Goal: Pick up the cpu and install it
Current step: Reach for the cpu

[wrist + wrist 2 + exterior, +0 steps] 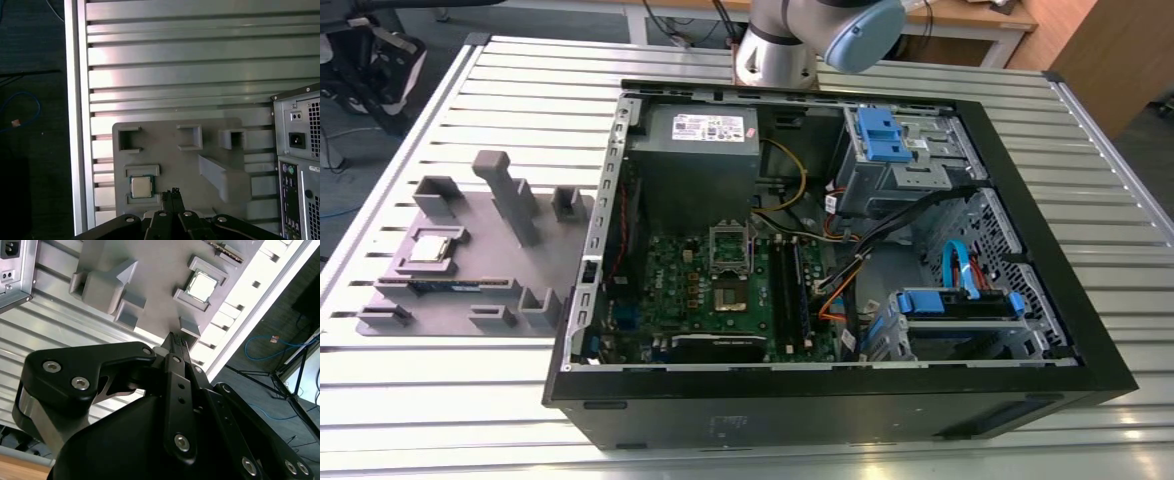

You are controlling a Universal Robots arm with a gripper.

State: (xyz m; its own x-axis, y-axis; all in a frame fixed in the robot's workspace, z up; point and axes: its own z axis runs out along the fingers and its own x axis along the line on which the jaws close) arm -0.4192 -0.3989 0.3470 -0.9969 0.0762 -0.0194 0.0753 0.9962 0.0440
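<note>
On grey fixture (170,165), cpu (141,186) lies near closed fingers (169,199), untouched.

I count one chip (430,247), one memory stick (447,286), one grey holder tray (487,262), one open computer case (787,410), one power-supply box (698,150), one arm (801,40) on my worktop (494,90).

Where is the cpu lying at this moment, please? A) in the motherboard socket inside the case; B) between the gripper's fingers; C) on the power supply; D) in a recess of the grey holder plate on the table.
D: the cpu sits in a framed recess of the grey holder plate, outside the computer case, and the gripper holds nothing.
</note>
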